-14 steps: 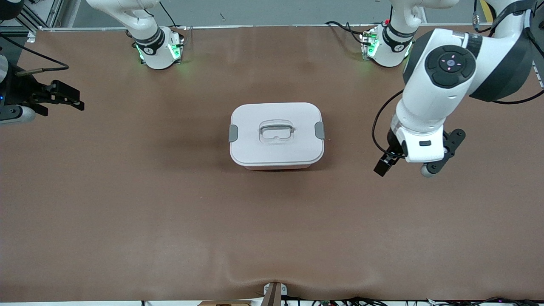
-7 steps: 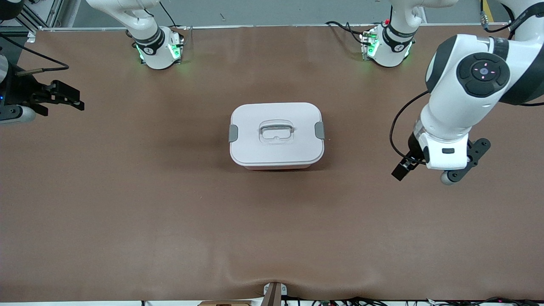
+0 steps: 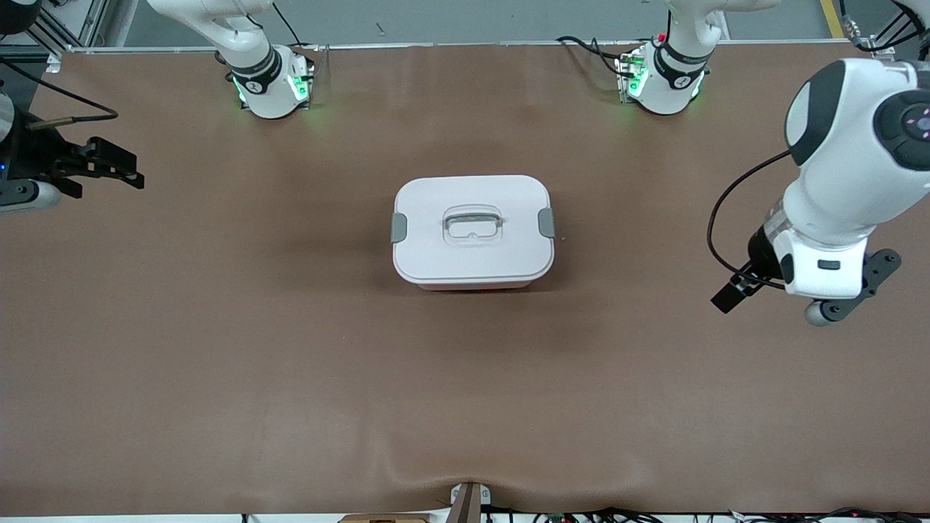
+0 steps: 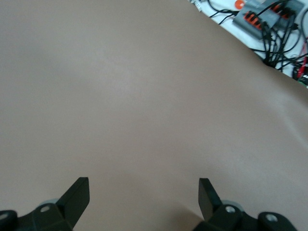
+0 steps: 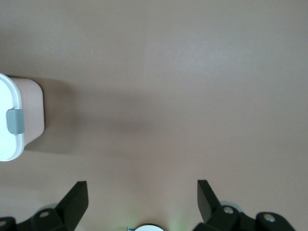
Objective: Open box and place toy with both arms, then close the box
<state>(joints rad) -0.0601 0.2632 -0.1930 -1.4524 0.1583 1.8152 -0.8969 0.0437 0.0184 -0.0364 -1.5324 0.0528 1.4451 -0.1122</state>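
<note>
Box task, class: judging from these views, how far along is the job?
Done: the box sits shut, lid on, both clips down; no toy in sight. In hand: nothing; the left gripper and right gripper hang open over bare table. Left: possibly nothing.

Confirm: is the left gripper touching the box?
Apart. The front view shows bare table between the left gripper and the box; its wrist view shows open fingers over bare table.

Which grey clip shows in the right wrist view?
The clip on the box end toward the right arm. The other clip, toward the left arm's end, shows only in the front view.
</note>
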